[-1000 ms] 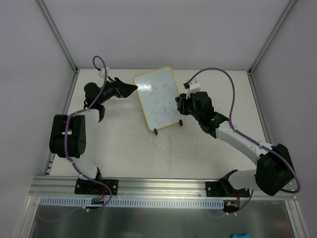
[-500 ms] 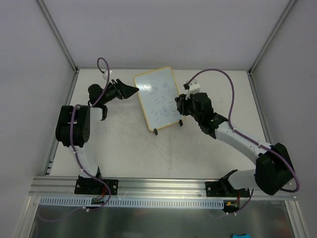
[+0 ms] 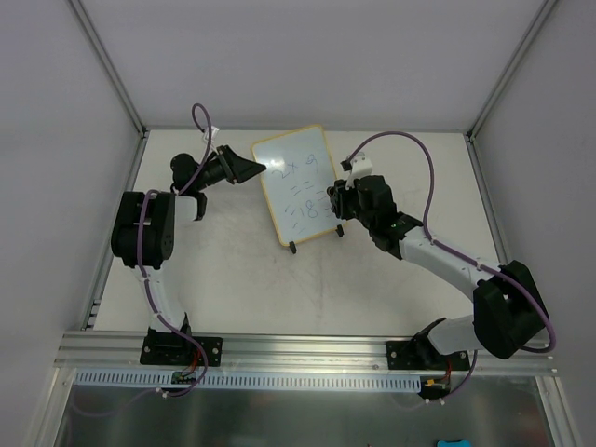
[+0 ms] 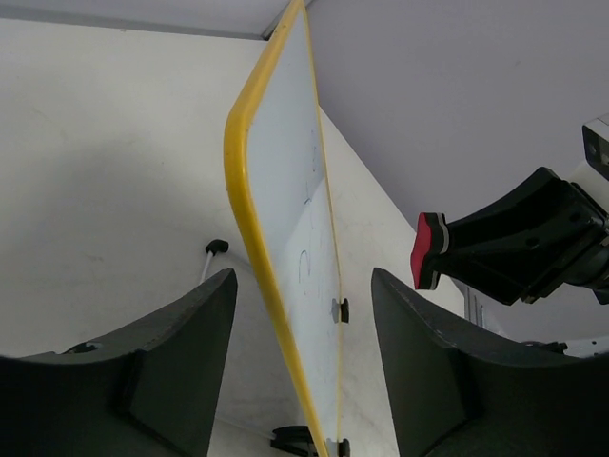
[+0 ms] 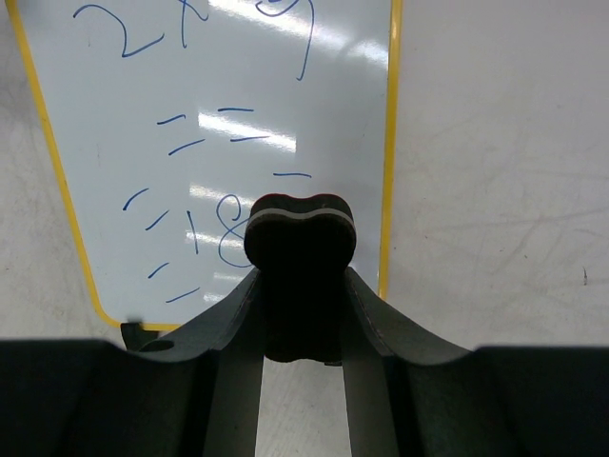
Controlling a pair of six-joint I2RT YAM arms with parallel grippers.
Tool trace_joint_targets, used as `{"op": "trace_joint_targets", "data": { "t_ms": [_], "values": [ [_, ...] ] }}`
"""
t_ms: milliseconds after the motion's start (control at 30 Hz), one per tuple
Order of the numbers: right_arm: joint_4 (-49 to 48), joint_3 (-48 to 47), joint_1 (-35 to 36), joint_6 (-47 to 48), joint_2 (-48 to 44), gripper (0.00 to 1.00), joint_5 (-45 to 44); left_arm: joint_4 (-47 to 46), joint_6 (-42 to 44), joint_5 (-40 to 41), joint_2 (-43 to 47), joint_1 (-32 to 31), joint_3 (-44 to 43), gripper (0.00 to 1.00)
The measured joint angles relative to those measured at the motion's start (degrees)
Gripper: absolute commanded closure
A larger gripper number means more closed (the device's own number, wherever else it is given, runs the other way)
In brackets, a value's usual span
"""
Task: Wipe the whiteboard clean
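The whiteboard [image 3: 294,186], white with a yellow frame and blue writing, stands tilted on two black feet at the table's middle back. My left gripper [image 3: 253,169] is open at its left edge; in the left wrist view [image 4: 303,286] the yellow edge [image 4: 249,219] runs between the jaws with gaps on both sides. My right gripper [image 3: 336,199] is shut on the black eraser [image 5: 301,236], held at the board's lower right, over the writing [image 5: 190,143]. The eraser's red face [image 4: 426,249] shows close to the board's front, and contact cannot be told.
The white table [image 3: 233,270] is walled at the back and both sides. A metal rail [image 3: 307,349] runs along the near edge by the arm bases. The board's black feet [image 3: 293,247] rest on the table.
My left arm has swung its elbow upright and its gripper has slid a little right onto the board's left edge. My right gripper has stayed in about the same place at the board.
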State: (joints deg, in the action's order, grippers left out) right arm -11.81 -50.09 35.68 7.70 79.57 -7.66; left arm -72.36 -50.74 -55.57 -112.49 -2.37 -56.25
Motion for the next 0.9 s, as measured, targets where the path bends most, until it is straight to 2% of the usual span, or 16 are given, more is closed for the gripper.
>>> {"op": "trace_joint_targets", "data": {
  "t_ms": [100,533,633,767,900],
  "values": [
    [0.0,0.0,0.0,-0.1,0.0,1.00,0.0,0.0,0.1,-0.6,-0.8,-0.7,-1.5,0.54],
    [-1.3,0.3,0.0,-0.2,0.3,1.00,0.0,0.7,0.7,-0.9,-1.4,-1.8,-2.0,0.73],
    [-1.6,0.3,0.0,-0.2,1.0,1.00,0.0,0.8,0.8,-0.9,-1.6,-1.8,-2.0,0.81],
    [-2.1,0.3,0.0,-0.2,2.0,1.00,-0.5,1.3,1.0,-0.9,-1.7,-1.8,-2.0,0.85],
    [-4.1,0.3,0.0,0.2,4.1,1.00,-1.5,2.3,1.2,-0.8,-1.7,-1.8,-2.0,0.97]
  ]
}}
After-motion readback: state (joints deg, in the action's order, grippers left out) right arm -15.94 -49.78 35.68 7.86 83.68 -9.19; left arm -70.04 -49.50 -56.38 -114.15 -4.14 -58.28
